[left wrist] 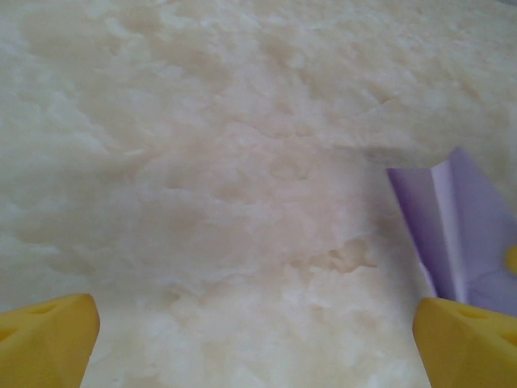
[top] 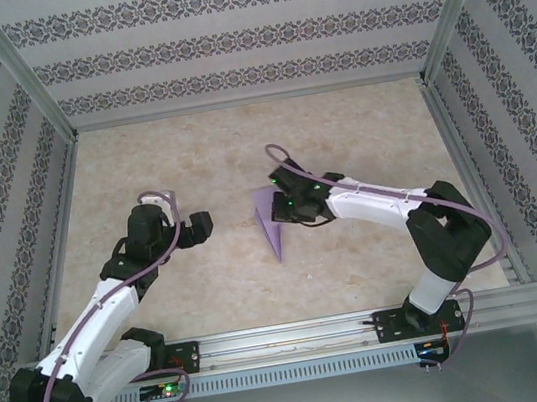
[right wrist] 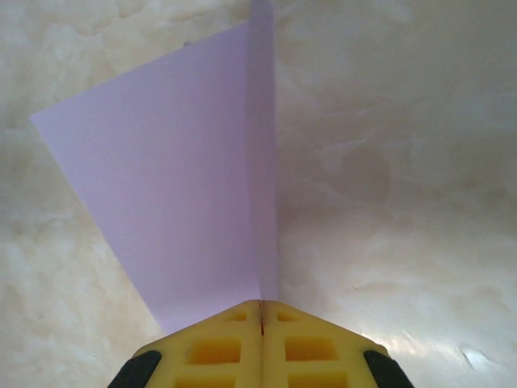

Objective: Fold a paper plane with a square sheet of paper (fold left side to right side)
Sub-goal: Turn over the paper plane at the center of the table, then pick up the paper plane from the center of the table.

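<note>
At the right wrist we see the right claw [right wrist: 261,319] pinching the folded paper [right wrist: 178,186]; from above, its point juts just beside that claw on the desk [top: 357,117]. The left claw [left wrist: 254,343] is spread.

A robotics lab test cell: a white-and-black left robot arm [top: 95,323] and a matching right robot arm [top: 380,202] are bolted to a silver aluminium rail [top: 299,336] at the near edge of a beige marble-patterned counter [top: 190,152], boxed in by silver metal frame posts [top: 19,71] and wall panels papered in grey-and-white ornamental stripes [top: 244,38], with a slotted grey cable duct [top: 304,370] along the front
</note>
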{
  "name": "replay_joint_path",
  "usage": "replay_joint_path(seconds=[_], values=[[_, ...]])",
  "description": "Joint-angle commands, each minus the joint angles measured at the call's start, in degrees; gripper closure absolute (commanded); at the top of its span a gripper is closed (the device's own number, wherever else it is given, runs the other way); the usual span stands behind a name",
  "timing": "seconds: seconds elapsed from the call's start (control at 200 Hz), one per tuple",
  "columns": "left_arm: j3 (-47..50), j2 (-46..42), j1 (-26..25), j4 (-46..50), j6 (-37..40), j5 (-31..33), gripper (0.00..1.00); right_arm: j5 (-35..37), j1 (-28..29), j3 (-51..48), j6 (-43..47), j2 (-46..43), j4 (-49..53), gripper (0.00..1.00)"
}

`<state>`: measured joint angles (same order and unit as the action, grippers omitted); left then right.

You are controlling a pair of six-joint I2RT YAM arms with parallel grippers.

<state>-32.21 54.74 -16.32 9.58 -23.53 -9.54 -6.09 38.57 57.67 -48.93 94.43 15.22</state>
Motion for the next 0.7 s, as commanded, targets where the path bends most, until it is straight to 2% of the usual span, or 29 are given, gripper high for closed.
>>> replay_joint_path(seconds=[0.0,0.125,0.35,0.51,0.695], values=[[-2.04,2.83,1.22,-4.08,-5.13,-8.36,0.00,-18.76,-3.81,-4.89,3.27,1.81,-22.97,1.00],[-2.98,8.43,1.62,-8.18,-7.67,-14.96,0.10,-23.78,-5.31,-6.07,5.45,5.38,-26.51,1.00],[-6.49,22.51,1.70,-16.49,-11.85,-28.04,0.31,-24.76,-5.81,-6.08,6.65,8.26,-26.92,1.00],[-9.75,30.81,1.70,-18.47,-12.66,-32.53,0.45,-24.85,-6.05,-5.86,6.74,8.99,-26.80,1.00],[-11.27,37.30,1.55,-22.01,-14.13,-35.60,0.52,-24.85,-6.00,-5.74,6.67,10.04,-26.58,1.00]])
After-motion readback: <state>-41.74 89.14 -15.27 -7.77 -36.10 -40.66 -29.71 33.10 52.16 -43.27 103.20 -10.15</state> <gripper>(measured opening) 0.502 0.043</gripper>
